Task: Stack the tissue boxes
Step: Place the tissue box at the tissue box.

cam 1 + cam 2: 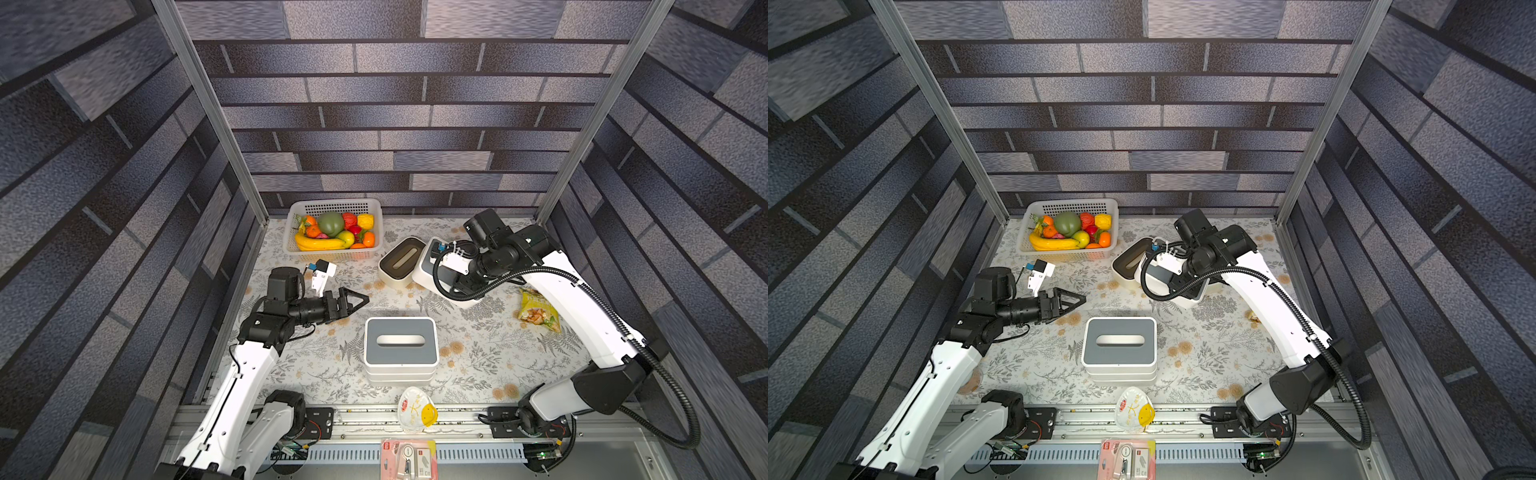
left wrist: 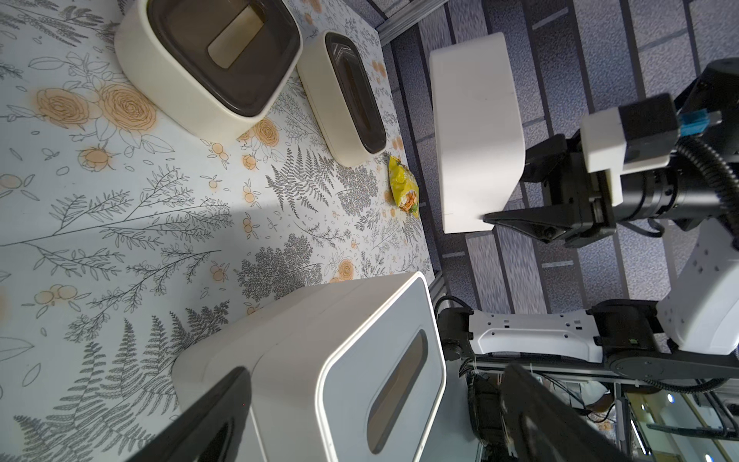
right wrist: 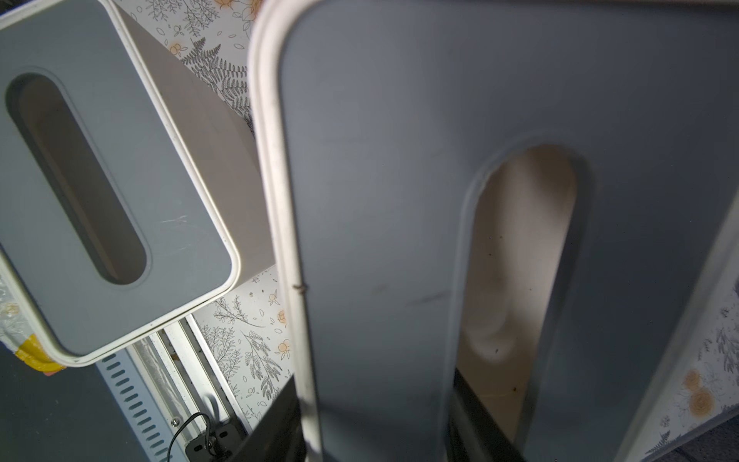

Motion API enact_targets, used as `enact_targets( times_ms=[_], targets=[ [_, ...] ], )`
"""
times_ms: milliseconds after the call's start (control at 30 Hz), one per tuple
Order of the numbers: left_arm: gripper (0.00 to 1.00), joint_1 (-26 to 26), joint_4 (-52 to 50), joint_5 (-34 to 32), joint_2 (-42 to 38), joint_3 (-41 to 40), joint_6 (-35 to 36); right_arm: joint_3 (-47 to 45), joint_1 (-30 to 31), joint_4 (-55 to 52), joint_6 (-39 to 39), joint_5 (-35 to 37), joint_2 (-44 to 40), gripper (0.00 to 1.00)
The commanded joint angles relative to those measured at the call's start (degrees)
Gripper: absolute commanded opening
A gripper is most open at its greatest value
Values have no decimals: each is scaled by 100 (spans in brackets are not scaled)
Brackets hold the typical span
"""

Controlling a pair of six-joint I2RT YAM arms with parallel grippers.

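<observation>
A: Biggest first? Flowery tabletop, with a white basket of fruit parked at the back, out of the way.

B: And the tissue boxes?

A: In the middle, a pile of white boxes, grey lid on top, flat and square, so ready for one more. Up in the air near the back right, another grey-lidded box, clear of the tabletop. Down on the cloth beside it, a rounded rectangular cream box with a brown lid. Just past that, a second cream box. Neither stacked yet.

B: Held how?

A: Pinched by the right end effector. Closed partway, one finger down through the lid slot, one outside the wall. Probably a good handle for a box too wide to grab across.

B: Left end effector?

A: Spread as wide as can be, holding nothing, hanging beside the pile. Maybe there to steady it.

B: Smallest?

A: Yellow snack bag, off to the right, well apart from the pile.
</observation>
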Motion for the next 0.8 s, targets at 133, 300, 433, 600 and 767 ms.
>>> enact_targets(
  times_ms=[133,300,433,600,767],
  targets=[
    [100,388,-872,487,-360,-90,-315,510,296,-171,-478,128,56,47],
    [100,574,-1093,606,-635,-92,-451,874,559,-309,-628,225,312,47],
    [100,606,-1237,630,-817,-87,-617,1258,846,-500,-639,257,604,47],
    [100,629,-1500,696,-912,-98,-765,1719,1219,-778,-591,115,847,46],
    [100,672,-1590,676,-1133,-171,-852,2158,1622,-1118,-458,123,1025,46]
  ],
)
